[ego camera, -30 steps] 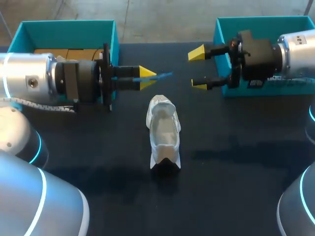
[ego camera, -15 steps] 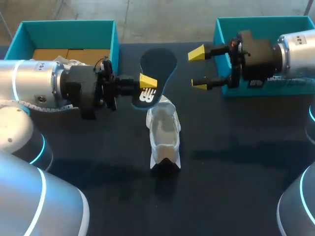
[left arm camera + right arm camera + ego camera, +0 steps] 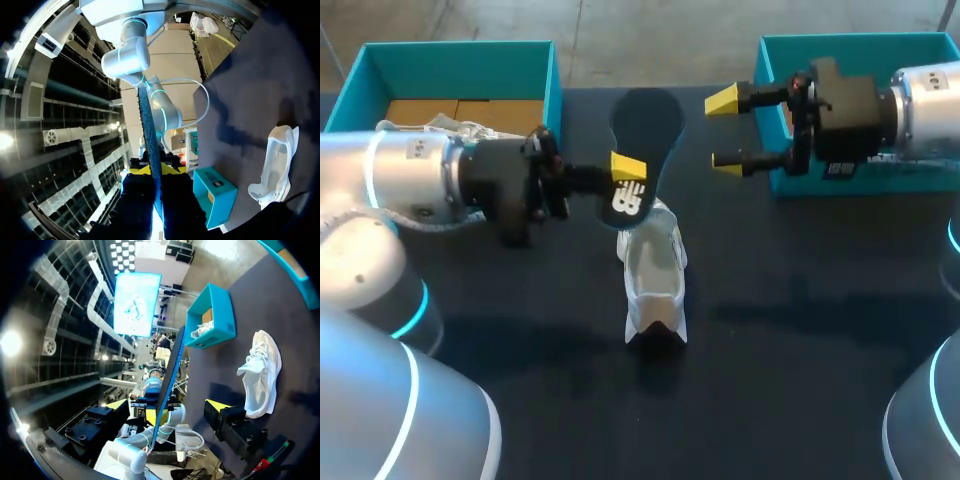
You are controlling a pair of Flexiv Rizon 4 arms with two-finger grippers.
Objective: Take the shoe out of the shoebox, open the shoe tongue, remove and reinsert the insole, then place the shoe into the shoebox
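Clamping the flat dark insole (image 3: 645, 125), the left gripper (image 3: 625, 168) is held with the white mesh shoe (image 3: 653, 270) beside its jaws for reinsertion; the right gripper (image 3: 725, 130) is spread wide, empty.

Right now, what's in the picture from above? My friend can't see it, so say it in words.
The left gripper holds a dark insole next to a white shoe on the black table. The right gripper is open nearby, with the left teal box and the right teal box at the table's far corners.
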